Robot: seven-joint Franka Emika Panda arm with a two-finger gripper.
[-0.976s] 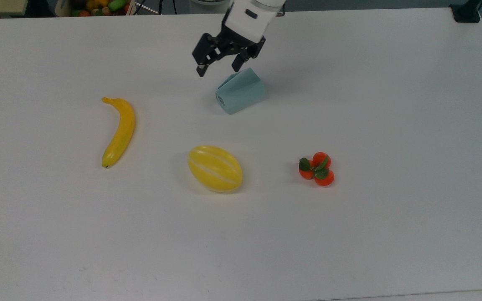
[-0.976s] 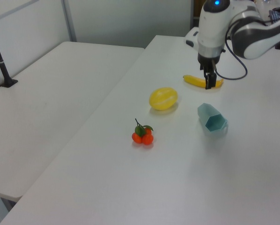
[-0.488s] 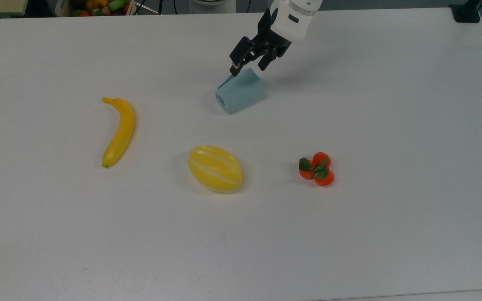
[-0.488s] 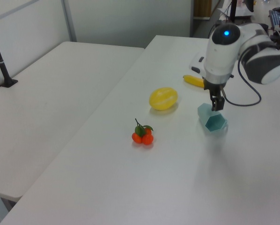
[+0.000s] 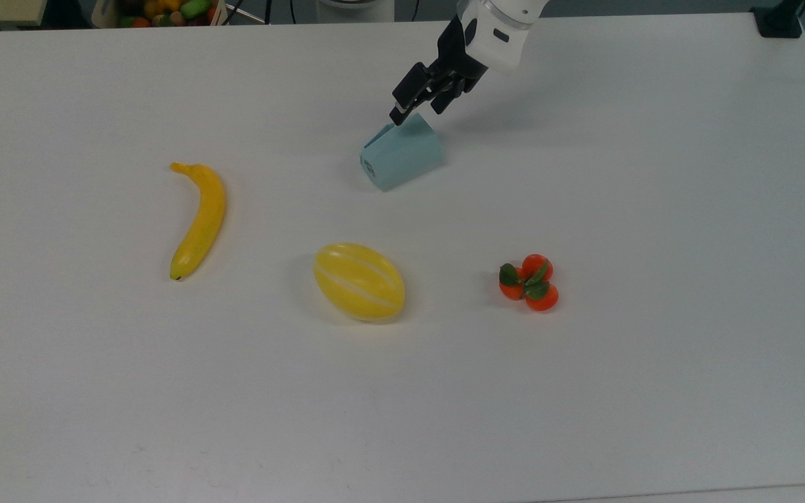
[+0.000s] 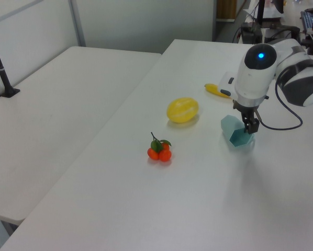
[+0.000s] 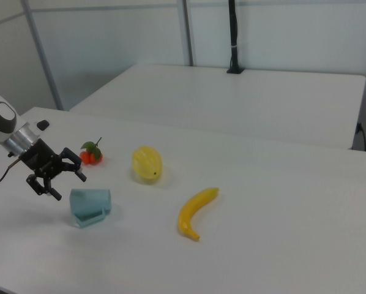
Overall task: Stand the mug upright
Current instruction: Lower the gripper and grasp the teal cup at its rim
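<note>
While the mug (image 5: 401,151) lies on its side on the white counter (image 5: 654,209), the tool (image 5: 416,110) hangs released, fingers spread, at its wide rim end. Banana (image 5: 198,219), melon (image 5: 359,281) and tomatoes (image 5: 529,281) sit well apart.

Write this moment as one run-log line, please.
mug: on its side | gripper: open, at mug's rim end | grasp: none yet | banana: untouched

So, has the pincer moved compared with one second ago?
Yes. In the top view the pincer has shifted toward the top view's right, from the mug's upper left to its upper right rim end. The mug lies where it was.
</note>
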